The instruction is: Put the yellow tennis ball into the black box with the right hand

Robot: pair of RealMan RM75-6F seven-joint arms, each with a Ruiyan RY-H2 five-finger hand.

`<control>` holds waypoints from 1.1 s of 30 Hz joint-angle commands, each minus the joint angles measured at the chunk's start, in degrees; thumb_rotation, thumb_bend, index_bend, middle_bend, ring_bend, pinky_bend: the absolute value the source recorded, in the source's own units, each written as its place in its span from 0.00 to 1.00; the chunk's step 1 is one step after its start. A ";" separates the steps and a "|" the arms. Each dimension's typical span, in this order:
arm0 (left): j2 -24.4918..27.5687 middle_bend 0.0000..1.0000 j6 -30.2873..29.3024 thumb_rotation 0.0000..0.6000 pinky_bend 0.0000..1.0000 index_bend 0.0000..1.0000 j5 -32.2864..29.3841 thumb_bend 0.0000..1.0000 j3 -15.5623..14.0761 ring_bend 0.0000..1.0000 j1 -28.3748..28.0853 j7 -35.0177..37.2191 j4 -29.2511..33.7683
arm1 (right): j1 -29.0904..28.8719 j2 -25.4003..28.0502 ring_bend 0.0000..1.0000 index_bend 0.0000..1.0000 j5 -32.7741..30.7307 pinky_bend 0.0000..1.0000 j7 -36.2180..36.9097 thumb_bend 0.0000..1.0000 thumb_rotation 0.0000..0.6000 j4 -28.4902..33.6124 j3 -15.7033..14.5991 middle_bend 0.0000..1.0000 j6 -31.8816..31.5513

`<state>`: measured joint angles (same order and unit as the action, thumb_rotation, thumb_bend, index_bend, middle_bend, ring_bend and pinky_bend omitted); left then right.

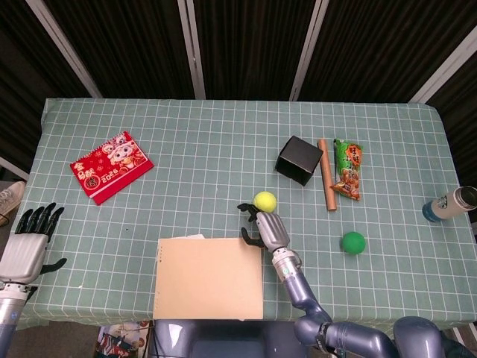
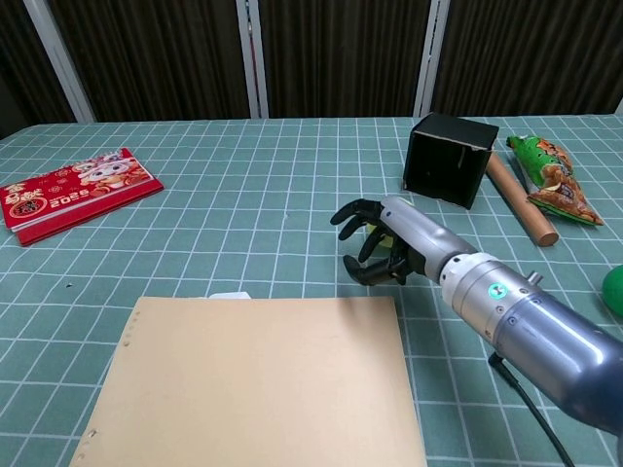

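right hand (image 1: pixel 270 230) open, fingers spread, holding nothing, just behind yellow tennis ball (image 1: pixel 264 201) on the table near black box (image 1: pixel 299 159). should reach over ball, wrap fingers fully before lifting.

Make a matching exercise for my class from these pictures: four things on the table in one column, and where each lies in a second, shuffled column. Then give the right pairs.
Things:
1. yellow tennis ball
2. black box
3. red booklet
4. green ball

Places:
A. near the table's left edge
B. just beyond the right hand
C. beside the wooden stick
D. right of the right hand, alone on the cloth

Pairs: 1-B, 2-C, 3-A, 4-D
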<state>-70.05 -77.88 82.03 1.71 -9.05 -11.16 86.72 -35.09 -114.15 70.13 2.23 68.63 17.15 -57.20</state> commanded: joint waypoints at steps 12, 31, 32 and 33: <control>-0.20 0.00 0.05 1.00 0.00 0.00 0.08 0.07 -0.33 0.00 -0.05 -0.80 0.36 | -0.60 2.59 0.36 0.23 -0.90 0.67 0.64 0.52 1.00 -2.18 -0.13 0.28 1.68; -0.60 0.00 0.22 1.00 0.00 0.00 0.25 0.07 -0.85 0.00 -0.12 -2.29 1.05 | -1.34 6.82 0.34 0.23 -2.08 0.63 1.96 0.52 1.00 -4.57 0.30 0.27 3.59; -0.64 0.00 0.26 1.00 0.00 0.00 0.19 0.07 -0.85 0.00 -0.13 -2.39 1.09 | -1.47 7.11 0.34 0.23 -2.00 0.63 2.17 0.52 1.00 -4.83 0.22 0.27 3.93; -0.65 0.00 0.26 1.00 0.00 0.00 0.14 0.07 -0.86 0.00 -0.11 -2.44 1.15 | -1.57 7.39 0.33 0.23 -1.98 0.62 2.25 0.52 1.00 -5.21 0.15 0.27 4.21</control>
<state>-70.69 -77.63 82.19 0.86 -9.17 -13.59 87.85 -36.53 -106.96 68.10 4.35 63.70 17.38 -53.24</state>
